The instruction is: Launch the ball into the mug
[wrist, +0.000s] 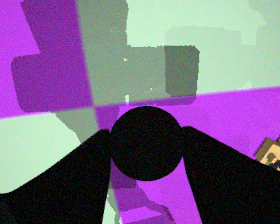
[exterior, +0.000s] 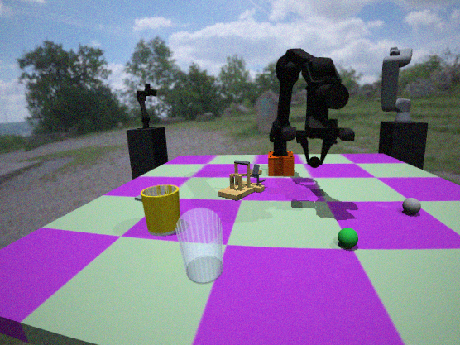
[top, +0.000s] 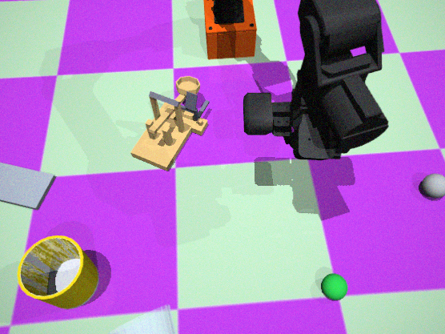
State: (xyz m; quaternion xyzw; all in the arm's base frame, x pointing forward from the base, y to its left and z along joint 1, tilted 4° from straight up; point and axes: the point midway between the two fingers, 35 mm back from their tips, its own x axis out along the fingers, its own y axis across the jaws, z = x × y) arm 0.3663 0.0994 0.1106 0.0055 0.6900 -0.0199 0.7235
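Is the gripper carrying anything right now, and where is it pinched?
Yes. The gripper holds a black ball, pinched across its middle between the two fingertips, lifted off the table.

top: my gripper hides the black ball (wrist: 148, 143) | lower edge crops clear glass (top: 150, 322) | left edge crops grey slab (top: 22, 185)

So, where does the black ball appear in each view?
Top: not visible, hidden under the arm.
Exterior: black ball in the gripper, right of the orange base.
Wrist: centre, between the fingers.
Shared landmark: the wooden catapult.
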